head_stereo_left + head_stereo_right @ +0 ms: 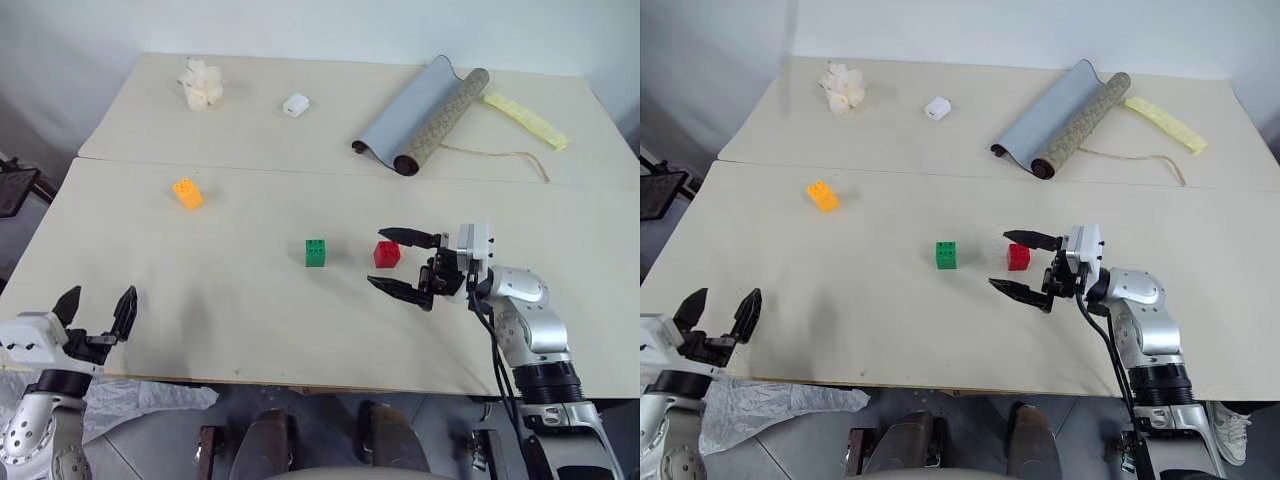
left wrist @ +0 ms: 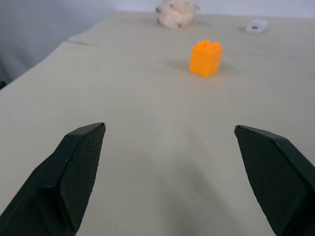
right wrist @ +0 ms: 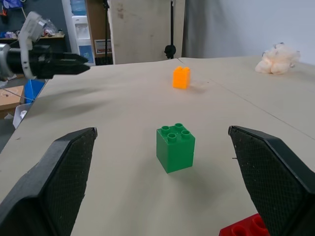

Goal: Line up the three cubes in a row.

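Head view: red cube (image 1: 387, 254) and green cube (image 1: 315, 252) sit side by side mid-bench (image 1: 250, 330), small gap between; orange-yellow cube (image 1: 187, 193) well apart at 10 o'clock from green. Right gripper (image 1: 393, 262) jaws wide open, above and just beside red, not touching. Left gripper (image 1: 97, 308) at the near-left edge, jaws open, empty. Left wrist: orange-yellow cube ahead at 12 o'clock. Right wrist: green cube centred between the open jaws, red at 5 o'clock.
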`<state>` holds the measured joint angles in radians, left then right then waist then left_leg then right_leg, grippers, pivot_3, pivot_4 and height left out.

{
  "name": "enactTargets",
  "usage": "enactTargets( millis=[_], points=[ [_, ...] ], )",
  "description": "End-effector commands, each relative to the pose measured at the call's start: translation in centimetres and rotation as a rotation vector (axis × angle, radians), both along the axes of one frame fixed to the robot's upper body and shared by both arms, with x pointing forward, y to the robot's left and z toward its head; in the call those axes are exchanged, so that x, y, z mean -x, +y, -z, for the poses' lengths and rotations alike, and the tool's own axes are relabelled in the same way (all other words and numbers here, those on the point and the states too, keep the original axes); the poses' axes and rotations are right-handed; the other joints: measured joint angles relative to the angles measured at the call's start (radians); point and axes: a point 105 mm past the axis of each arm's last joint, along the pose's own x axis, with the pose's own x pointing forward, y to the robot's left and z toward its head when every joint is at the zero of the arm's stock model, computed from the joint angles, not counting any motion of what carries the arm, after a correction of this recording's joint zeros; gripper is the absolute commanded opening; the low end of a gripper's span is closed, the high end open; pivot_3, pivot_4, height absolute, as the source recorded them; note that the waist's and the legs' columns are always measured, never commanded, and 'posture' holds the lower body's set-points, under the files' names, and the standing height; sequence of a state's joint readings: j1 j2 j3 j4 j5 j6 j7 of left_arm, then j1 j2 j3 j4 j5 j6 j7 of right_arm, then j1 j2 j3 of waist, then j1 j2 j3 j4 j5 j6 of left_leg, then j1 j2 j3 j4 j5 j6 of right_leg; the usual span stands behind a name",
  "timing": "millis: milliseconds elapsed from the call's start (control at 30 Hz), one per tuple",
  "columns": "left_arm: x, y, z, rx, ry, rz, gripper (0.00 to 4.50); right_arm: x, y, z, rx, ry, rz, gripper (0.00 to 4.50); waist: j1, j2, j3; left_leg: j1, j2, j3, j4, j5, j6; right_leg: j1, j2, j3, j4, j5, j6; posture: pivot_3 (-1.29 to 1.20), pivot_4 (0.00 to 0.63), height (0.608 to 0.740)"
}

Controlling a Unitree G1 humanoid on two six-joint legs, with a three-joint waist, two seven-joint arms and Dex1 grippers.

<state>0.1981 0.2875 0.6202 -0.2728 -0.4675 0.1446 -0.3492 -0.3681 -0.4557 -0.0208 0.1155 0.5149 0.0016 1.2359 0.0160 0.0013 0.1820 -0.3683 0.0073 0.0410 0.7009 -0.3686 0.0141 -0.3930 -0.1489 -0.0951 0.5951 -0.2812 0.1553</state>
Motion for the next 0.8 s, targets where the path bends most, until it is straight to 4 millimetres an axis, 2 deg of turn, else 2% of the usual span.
enactTargets(
  millis=[33,167,200,367,600,800],
  points=[
    [-2.8,-1.1,-2.1,0.043,-0.003,-0.021,4.48,0.2,0.2,-0.7,-0.005,-0.038,-0.017,4.50,0.002,-0.001,0.000,0.000,0.000,0.000,0.000,0.000,0.000,0.000,0.000,0.000,0.000,0.000,0.000,0.00,0.150,0.740],
    [-8.4,-3.8,-4.2,0.100,0.046,-0.064,4.48,0.4,0.2,-0.6,0.000,-0.034,-0.016,4.50,0.008,-0.001,-0.001,0.000,-0.002,-0.001,0.001,0.000,0.000,0.000,0.000,0.000,0.001,0.000,0.000,0.00,0.150,0.740],
    [-9.3,-4.1,-4.7,0.116,0.045,-0.082,4.48,0.4,0.2,-0.5,-0.001,-0.033,-0.015,4.50,0.008,-0.001,-0.001,0.000,-0.002,-0.001,0.001,0.000,0.000,0.000,0.000,0.000,0.001,0.000,0.000,0.00,0.150,0.740],
    [-13.3,-5.1,-4.3,0.183,0.149,-0.203,4.48,0.6,0.4,-0.5,-0.002,-0.032,-0.017,4.50,-0.009,-0.001,-0.001,0.000,-0.003,0.000,-0.001,0.001,0.000,0.000,0.000,-0.002,0.000,0.000,0.000,0.00,0.150,0.740],
    [-15.5,-7.8,-3.6,0.132,0.197,-0.214,4.48,0.9,-0.1,-0.6,-0.010,-0.025,0.013,4.50,-0.016,-0.002,-0.001,-0.001,-0.002,0.002,0.000,0.001,-0.001,0.000,-0.001,-0.008,0.000,0.000,0.000,0.00,0.150,0.740],
    [-16.9,-8.1,-3.7,0.118,0.187,-0.211,4.48,1.2,0.1,-0.4,-0.012,-0.009,0.015,4.50,-0.014,-0.002,-0.001,-0.001,-0.002,0.004,0.000,0.001,-0.001,0.001,-0.001,-0.009,-0.001,0.000,0.000,0.00,0.150,0.740]
  ],
)
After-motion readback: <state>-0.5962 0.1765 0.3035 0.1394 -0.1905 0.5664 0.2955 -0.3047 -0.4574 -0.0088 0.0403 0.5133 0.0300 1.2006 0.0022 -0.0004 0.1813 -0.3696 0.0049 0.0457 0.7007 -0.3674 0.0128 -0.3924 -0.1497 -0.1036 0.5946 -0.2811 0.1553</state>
